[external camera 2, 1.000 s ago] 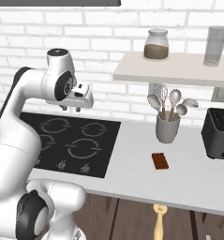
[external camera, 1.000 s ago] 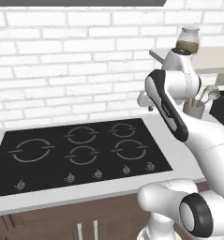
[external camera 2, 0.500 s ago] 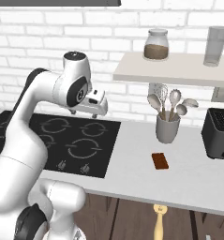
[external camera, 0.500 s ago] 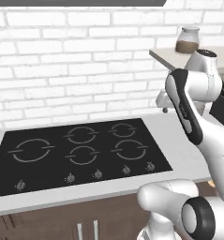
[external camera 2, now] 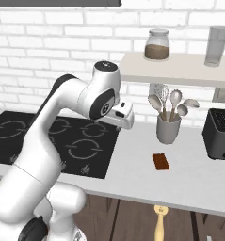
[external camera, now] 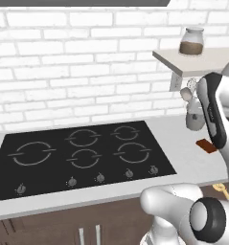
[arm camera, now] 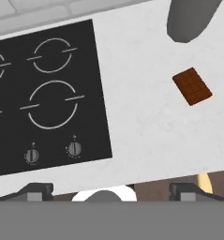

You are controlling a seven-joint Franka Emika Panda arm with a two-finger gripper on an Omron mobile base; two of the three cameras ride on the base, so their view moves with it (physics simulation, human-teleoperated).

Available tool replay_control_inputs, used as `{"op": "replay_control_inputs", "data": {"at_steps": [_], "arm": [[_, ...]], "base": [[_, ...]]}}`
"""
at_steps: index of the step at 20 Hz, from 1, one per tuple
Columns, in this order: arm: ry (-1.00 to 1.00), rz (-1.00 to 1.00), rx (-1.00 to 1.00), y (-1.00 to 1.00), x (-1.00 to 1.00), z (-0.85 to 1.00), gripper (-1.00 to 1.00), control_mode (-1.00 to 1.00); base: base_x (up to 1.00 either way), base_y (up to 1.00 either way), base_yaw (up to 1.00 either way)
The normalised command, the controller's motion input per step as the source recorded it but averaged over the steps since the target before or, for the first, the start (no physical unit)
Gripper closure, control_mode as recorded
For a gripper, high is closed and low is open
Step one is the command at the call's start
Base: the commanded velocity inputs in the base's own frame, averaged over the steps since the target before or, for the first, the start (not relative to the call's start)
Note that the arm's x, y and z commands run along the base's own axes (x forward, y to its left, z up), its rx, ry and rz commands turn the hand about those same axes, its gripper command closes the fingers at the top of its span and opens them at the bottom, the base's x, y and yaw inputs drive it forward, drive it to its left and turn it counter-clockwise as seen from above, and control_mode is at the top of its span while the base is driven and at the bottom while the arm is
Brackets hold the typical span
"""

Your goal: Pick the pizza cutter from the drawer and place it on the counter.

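The pizza cutter [external camera 2: 159,222] lies below the counter's front edge in the open drawer, yellow-orange handle toward the camera; its handle also shows as the pizza cutter [external camera: 222,190] and pizza cutter [arm camera: 205,181]. My gripper [external camera 2: 120,119] hovers above the light-grey counter [external camera 2: 132,162] just right of the cooktop, pointing down. In the hand view the gripper [arm camera: 111,192] is open, its two dark fingertips [arm camera: 34,191] far apart with nothing between them. The cutter sits lower right of the hand, not touched.
A black five-ring cooktop [external camera 2: 62,141] takes up the left. A brown block [external camera 2: 160,161] lies on the counter, a grey holder [external camera 2: 168,129] of spoons and a whisk stands behind it, a black toaster [external camera 2: 220,134] is right. A shelf [external camera 2: 180,69] carries a jar and glass.
The arm has swung rightward from over the cooktop to the counter beside it, and the hand has moved lower. The fingers have spread wide apart.
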Motion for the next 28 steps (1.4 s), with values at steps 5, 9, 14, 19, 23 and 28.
{"op": "replay_control_inputs", "data": {"at_steps": [5,9,14,19,23,28], "arm": [[0.02,-0.06,0.00,-0.59,-0.26,-0.30,-1.00,-1.00],[0.03,-0.03,0.00,-0.43,-0.26,-0.48,-1.00,-1.00],[0.03,-0.01,0.00,-0.43,-0.20,-0.53,-1.00,-1.00],[0.02,0.00,0.00,-0.46,-0.09,-0.44,-1.00,-1.00],[0.04,0.00,0.00,-0.36,-0.04,-0.35,-1.00,-1.00],[0.05,-0.01,0.00,-0.19,-0.01,-0.35,-1.00,-1.00]], "base": [[0.00,0.00,0.00],[0.00,0.00,0.00],[0.00,0.00,0.00],[0.00,0.00,0.00],[0.00,0.00,0.00],[0.00,0.00,0.00]]}}
